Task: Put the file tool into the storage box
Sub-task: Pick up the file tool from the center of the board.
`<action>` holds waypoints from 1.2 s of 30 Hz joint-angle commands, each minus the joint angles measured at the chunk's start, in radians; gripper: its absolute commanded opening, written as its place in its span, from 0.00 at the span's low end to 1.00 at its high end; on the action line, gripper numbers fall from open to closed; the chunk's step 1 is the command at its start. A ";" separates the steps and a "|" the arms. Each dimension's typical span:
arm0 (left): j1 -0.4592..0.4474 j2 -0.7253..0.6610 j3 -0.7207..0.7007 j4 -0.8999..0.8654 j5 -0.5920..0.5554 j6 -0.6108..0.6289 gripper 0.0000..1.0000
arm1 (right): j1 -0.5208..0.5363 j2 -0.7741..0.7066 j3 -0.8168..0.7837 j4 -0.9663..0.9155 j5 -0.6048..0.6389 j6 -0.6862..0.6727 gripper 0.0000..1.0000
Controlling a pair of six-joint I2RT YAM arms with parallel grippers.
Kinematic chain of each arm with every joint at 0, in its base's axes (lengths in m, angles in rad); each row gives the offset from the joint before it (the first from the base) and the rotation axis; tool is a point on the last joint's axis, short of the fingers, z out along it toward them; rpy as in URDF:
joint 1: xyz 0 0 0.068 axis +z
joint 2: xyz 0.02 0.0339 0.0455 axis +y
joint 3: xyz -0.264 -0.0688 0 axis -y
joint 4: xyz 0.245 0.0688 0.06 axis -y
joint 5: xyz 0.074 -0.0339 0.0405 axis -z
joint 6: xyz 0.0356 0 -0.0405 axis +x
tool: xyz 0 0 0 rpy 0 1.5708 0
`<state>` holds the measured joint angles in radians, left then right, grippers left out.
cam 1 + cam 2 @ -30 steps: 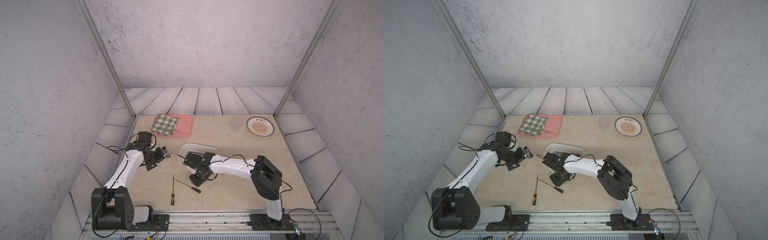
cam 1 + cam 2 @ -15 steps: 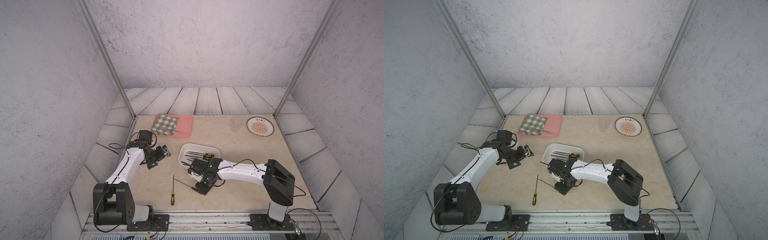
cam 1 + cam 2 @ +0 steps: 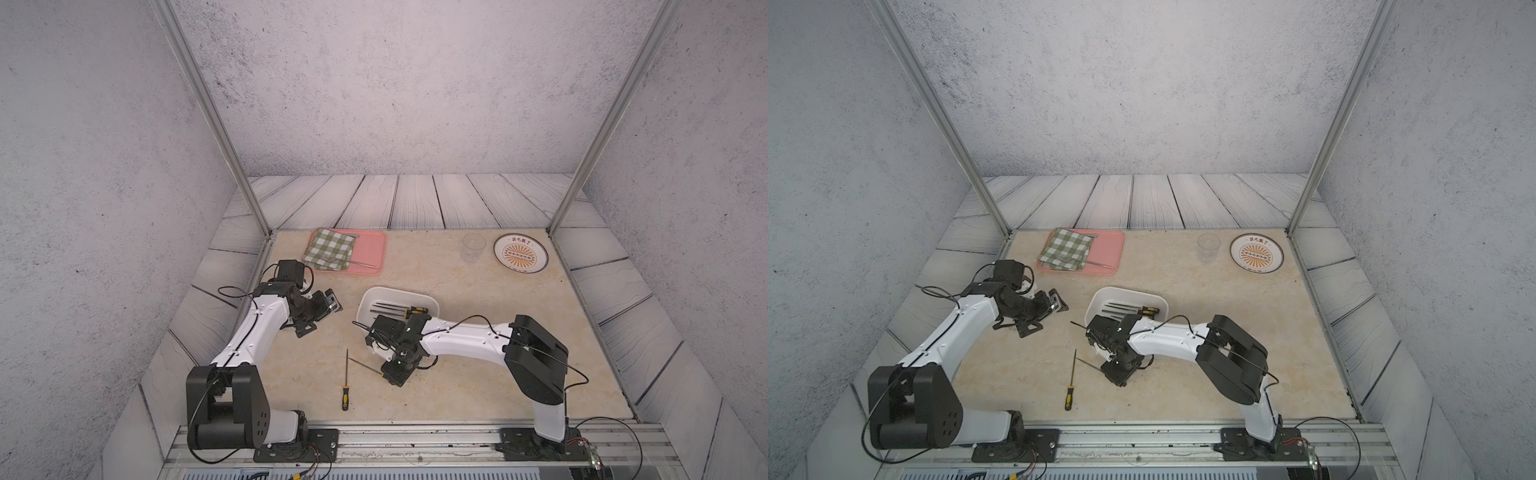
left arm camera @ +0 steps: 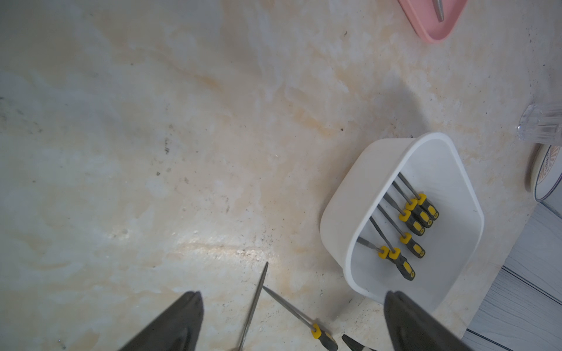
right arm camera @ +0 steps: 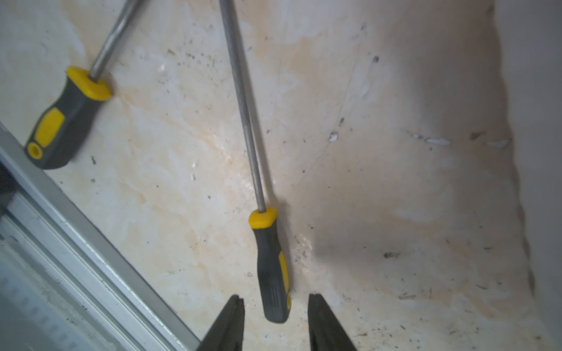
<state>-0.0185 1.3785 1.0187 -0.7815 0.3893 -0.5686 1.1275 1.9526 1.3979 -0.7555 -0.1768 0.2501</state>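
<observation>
The right arm (image 3: 465,343) stretches low toward the centre, wrist bent downward; the right end effector (image 5: 275,304) is narrowly parted. The left arm (image 3: 257,328) is folded, with the left end effector (image 4: 292,299) spread wide.

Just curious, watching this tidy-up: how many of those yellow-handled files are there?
8. Six files lie in the storage box; one file lies on the table at the open right gripper, another file beside it. A box corner is hidden.
</observation>
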 commanded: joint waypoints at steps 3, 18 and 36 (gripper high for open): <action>0.004 0.000 0.026 -0.013 -0.002 -0.006 0.98 | 0.003 0.038 0.027 -0.024 0.016 -0.035 0.39; 0.005 0.011 0.022 -0.014 -0.007 -0.001 0.98 | 0.003 0.081 0.024 0.006 -0.002 -0.035 0.30; 0.005 0.013 0.096 -0.037 -0.059 0.020 0.98 | -0.026 -0.175 0.053 -0.130 0.005 -0.212 0.09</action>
<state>-0.0185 1.3804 1.0878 -0.8108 0.3435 -0.5541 1.1187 1.8526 1.4158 -0.8246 -0.1806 0.0906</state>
